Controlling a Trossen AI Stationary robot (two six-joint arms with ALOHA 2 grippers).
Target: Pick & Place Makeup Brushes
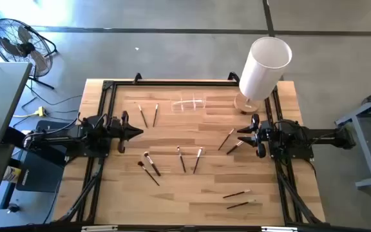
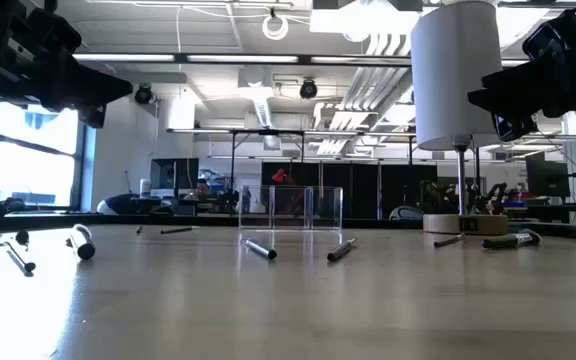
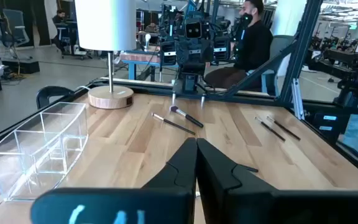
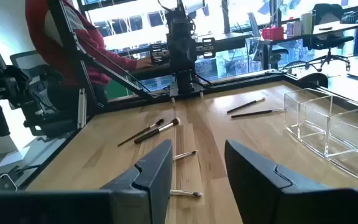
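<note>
On the pale wooden slatted table (image 1: 192,193) with its black metal frame, the thin makeup brushes lie scattered in loose pairs, none of them in the small clear plastic holder (image 1: 189,104) that stands near the far edge. 2 brushes (image 1: 149,115) with dark handles lie side by side just left of that holder. A pair with dark handles lies left of centre, nearly parallel. 2 more (image 1: 189,158) rest at the centre, angled toward each other. Another pair (image 1: 230,142) lies slanted just beside the right gripper, and the last 2 (image 1: 237,198) lie nearly parallel near the front right corner. The tall white cylinder (image 1: 263,66) stands on a round wooden base (image 1: 245,103) at the far right, to the right of the holder. The left gripper (image 1: 138,132) hovers at the table's left side, its 2 dark fingers pressed together, holding nothing. The right gripper (image 1: 245,134) hovers at the right side with its fingers spread apart, also empty; in the right wrist view 2 brushes lie on the wood between and ahead of its fingertips (image 4: 155,163). A person in a dark top (image 3: 252,38) sits beyond the table.
</note>
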